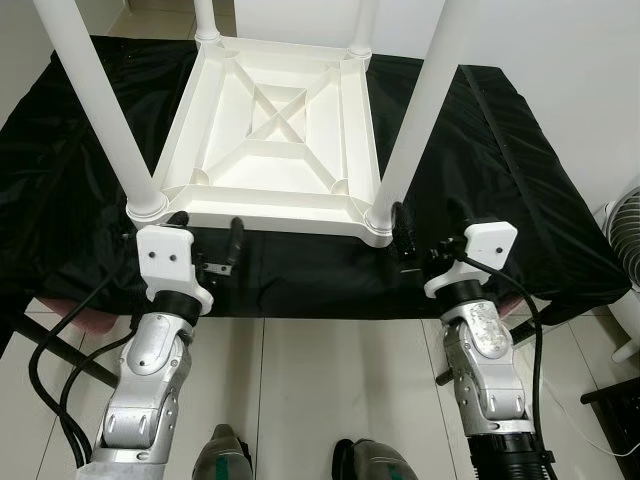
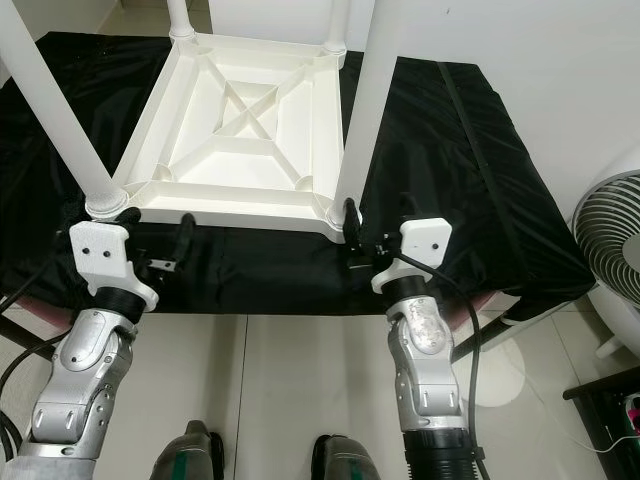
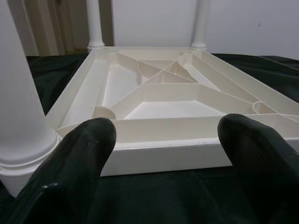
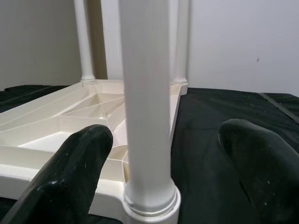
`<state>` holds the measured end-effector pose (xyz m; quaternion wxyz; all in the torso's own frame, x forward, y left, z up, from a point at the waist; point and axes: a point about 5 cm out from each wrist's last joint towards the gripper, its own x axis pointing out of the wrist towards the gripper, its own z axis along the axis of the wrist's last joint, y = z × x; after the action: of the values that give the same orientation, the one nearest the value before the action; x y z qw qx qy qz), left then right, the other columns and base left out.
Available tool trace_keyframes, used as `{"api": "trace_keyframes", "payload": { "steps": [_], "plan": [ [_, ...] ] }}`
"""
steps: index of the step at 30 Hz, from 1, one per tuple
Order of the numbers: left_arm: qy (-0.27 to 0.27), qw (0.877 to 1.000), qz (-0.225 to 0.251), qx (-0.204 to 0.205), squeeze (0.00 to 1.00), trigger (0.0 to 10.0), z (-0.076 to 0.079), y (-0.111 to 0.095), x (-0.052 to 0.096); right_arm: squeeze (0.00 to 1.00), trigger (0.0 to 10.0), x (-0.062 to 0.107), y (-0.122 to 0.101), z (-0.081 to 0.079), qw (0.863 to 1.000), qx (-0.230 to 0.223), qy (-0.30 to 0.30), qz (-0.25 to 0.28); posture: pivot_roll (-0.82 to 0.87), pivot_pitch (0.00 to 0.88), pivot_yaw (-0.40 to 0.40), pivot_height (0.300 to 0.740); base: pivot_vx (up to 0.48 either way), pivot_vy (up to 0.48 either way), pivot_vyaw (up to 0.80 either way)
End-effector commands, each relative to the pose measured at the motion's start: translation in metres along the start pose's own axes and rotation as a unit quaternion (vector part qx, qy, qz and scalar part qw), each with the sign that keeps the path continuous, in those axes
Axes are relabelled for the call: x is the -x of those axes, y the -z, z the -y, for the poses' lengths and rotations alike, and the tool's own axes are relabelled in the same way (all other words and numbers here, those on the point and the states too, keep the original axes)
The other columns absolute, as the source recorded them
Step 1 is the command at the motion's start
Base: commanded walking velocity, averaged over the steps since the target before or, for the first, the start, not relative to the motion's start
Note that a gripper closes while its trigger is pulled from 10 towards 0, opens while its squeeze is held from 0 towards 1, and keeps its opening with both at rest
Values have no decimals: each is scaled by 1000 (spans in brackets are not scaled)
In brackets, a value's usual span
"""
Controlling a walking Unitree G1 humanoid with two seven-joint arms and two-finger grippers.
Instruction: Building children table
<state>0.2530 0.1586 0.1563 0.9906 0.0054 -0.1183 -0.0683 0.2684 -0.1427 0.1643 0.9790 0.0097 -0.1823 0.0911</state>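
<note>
Legs (image 1: 420, 110) all stand in the upside-down table (image 1: 275, 130) on the black cloth (image 1: 520, 200). Both grippers, left (image 1: 205, 245) and right (image 1: 425, 240), wait wide apart at its near corners. Flipping it looks left.

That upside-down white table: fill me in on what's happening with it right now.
The white children's table lies upside down on a black cloth, with all four legs standing up in its corners. The robot faces its near edge with both arms raised. The left tool is open just short of the near rim, beside the near left leg. The right tool is open beside the near right leg, which the right wrist view shows between its fingers. Neither grips anything.
</note>
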Motion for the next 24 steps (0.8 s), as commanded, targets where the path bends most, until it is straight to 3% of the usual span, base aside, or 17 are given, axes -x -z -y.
{"api": "trace_keyframes", "payload": {
  "steps": [1, 20, 24],
  "plan": [
    [7, 1000, 1, -6, 0, 10000, 1, -1, 1, 0, 10000, -1, -4, -1, 1000, 4, -1, 11, 70, 57, -32, 740, 0, 0, 0],
    [0, 1000, -3, -7, 0, 10000, -1, 0, 6, 0, 10000, 0, -1, -6, 1000, 7, -19, 12, 83, 47, -46, 740, 0, 0, 0],
    [-3, 1000, -6, -11, 0, 10000, -2, 1, 7, 0, 10000, 0, -1, -7, 1000, 7, -21, 11, 85, 46, -48, 740, 257, 0, 0]
  ]
}}
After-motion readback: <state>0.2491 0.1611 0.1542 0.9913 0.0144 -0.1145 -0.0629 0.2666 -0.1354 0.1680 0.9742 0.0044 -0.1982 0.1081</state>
